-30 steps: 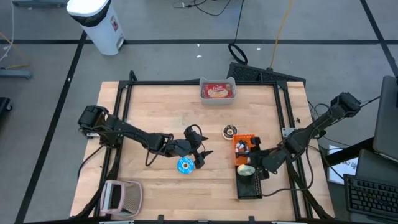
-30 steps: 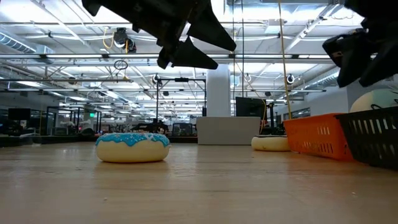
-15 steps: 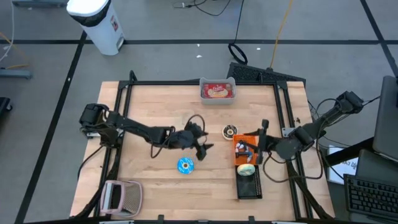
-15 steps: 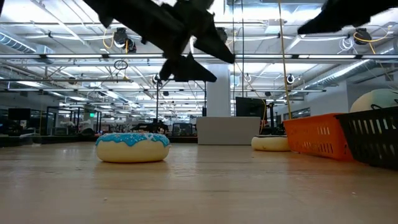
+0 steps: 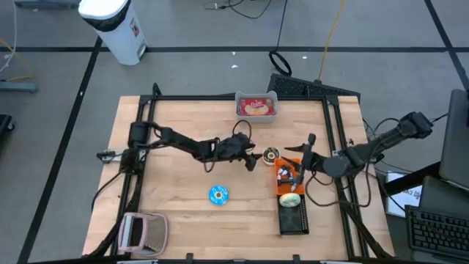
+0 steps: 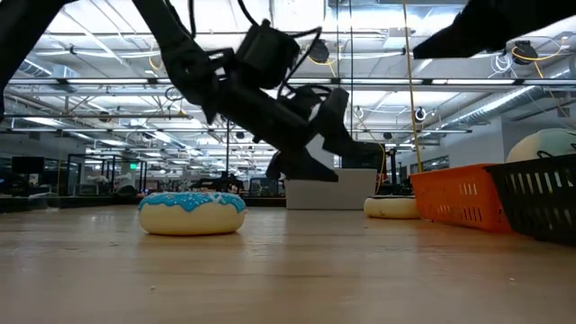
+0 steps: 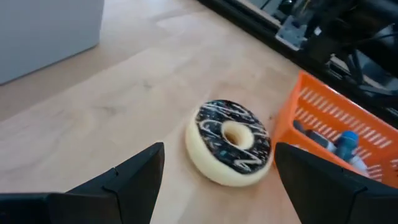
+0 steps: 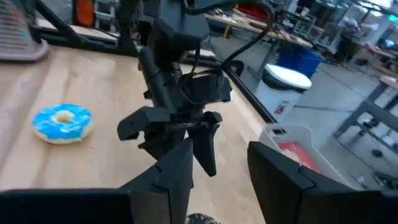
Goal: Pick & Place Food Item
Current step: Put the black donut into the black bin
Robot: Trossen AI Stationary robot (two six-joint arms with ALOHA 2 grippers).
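While the left arm reaches across the middle of the table (image 5: pixel 176 191), its left gripper (image 5: pixel 250 157) hangs just beside the chocolate doughnut (image 5: pixel 271 154), fingers spread wide and holding nothing. Left wrist view: the chocolate doughnut (image 7: pixel 233 141), white-bodied with dark icing and pale squiggles, lies flat on the wood ahead of the two dark fingers (image 7: pixel 134 177), not touched. Just past it stands the orange basket (image 7: pixel 339 134) with small items inside. High view: the orange basket (image 5: pixel 279 174) sits right of the doughnut, and a black basket (image 5: pixel 294 220) adjoins it on the near side, with a pale round item (image 5: pixel 290 199) where the two meet. The blue doughnut (image 5: pixel 218 194) lies alone on the wood, nearer the front edge, well apart from both grippers. Low view: blue doughnut (image 6: pixel 192 212) flat on the table, left gripper (image 6: pixel 310 157) above and beyond it. The right gripper (image 5: pixel 306 155) is over the orange basket's far end, fingers parted partway, empty; right wrist view shows its fingers (image 8: pixel 177 171) pointed toward the left gripper (image 8: pixel 180 134). A grey tray (image 5: pixel 256 116) holding red-packaged food sits at the table's far edge. A pink rack (image 5: pixel 143 232) lies at the front left corner.
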